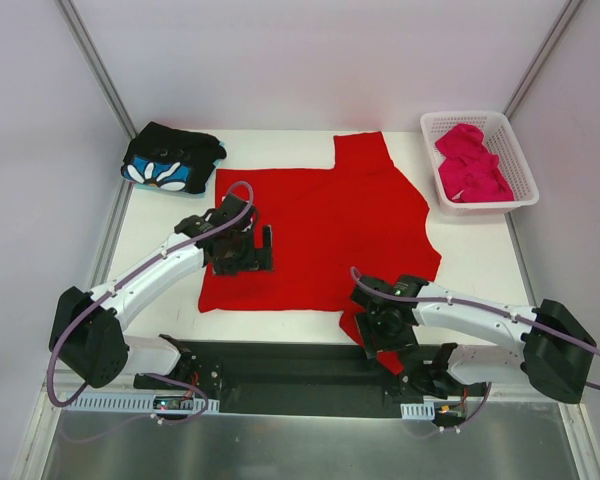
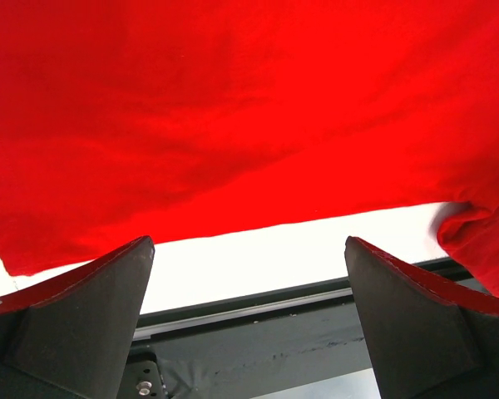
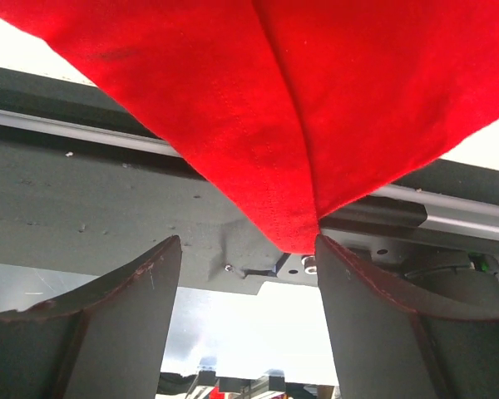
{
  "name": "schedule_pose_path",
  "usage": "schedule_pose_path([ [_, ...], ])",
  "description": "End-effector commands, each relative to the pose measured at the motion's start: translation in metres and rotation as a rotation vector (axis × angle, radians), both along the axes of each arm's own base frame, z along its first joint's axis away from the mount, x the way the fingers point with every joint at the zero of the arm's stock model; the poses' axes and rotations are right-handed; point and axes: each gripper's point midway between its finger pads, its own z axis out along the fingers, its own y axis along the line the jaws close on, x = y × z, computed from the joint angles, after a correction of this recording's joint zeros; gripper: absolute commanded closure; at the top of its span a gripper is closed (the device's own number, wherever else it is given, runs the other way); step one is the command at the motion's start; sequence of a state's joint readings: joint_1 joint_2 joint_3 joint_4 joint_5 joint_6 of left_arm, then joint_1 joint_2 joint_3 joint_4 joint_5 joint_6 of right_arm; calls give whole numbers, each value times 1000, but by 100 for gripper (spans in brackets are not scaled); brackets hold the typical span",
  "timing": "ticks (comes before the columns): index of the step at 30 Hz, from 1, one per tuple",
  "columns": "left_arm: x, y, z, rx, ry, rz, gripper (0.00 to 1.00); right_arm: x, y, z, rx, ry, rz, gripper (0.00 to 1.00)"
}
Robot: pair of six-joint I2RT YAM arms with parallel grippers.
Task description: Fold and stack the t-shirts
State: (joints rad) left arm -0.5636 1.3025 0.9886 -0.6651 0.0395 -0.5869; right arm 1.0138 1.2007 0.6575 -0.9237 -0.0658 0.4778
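The plain red t-shirt (image 1: 330, 220) lies spread flat across the middle of the table. My left gripper (image 1: 245, 250) hovers over its near-left part, open and holding nothing; in the left wrist view (image 2: 249, 241) the red t-shirt's (image 2: 233, 108) hem runs just beyond the fingertips. My right gripper (image 1: 380, 335) is at the shirt's near-right corner, which droops over the table's front edge. Its jaws stand apart (image 3: 249, 241), and the red cloth's (image 3: 316, 100) tip touches the right finger (image 3: 374, 316). The black flower-print t-shirt (image 1: 170, 160) lies folded at the far left. The magenta-pink t-shirt (image 1: 470, 165) sits bunched in the basket.
The white lattice basket (image 1: 525, 195) stands at the far right corner. A black rail (image 1: 300, 370) with the arm bases runs along the near edge. White enclosure walls close in the table on three sides.
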Motion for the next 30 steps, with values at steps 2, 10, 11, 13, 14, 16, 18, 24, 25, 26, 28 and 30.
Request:
schedule_pose_path([
  [2, 3, 0, 10, 7, -21, 9, 1, 18, 19, 13, 39, -60, 68, 31],
  [10, 3, 0, 10, 11, -20, 8, 1, 48, 49, 12, 30, -79, 167, 31],
  [11, 3, 0, 12, 10, -25, 8, 1, 53, 53, 11, 39, -85, 161, 32],
  [13, 2, 3, 11, 20, -22, 8, 1, 58, 55, 10, 44, -87, 168, 32],
  [14, 2, 3, 12, 21, -23, 10, 1, 62, 55, 10, 47, -88, 164, 32],
  [16, 1, 4, 11, 25, -18, 7, 1, 69, 52, 8, 31, -97, 173, 32],
  [18, 1, 3, 9, 30, -11, 7, 1, 75, 48, 5, 27, -96, 161, 32],
  [24, 3, 0, 4, 34, 11, 4, 1, 90, 38, 2, 38, -95, 150, 30],
  [25, 5, 0, 5, 34, 9, 5, 1, 91, 38, 3, 44, -95, 148, 30],
  [26, 5, -1, 5, 35, 10, 5, 1, 94, 38, 3, 52, -95, 149, 30],
  [28, 7, -1, 6, 34, 9, 3, 1, 95, 40, 3, 59, -89, 152, 30],
  [30, 8, -2, 4, 39, 16, 3, 1, 91, 50, -5, 90, -42, 157, 30],
])
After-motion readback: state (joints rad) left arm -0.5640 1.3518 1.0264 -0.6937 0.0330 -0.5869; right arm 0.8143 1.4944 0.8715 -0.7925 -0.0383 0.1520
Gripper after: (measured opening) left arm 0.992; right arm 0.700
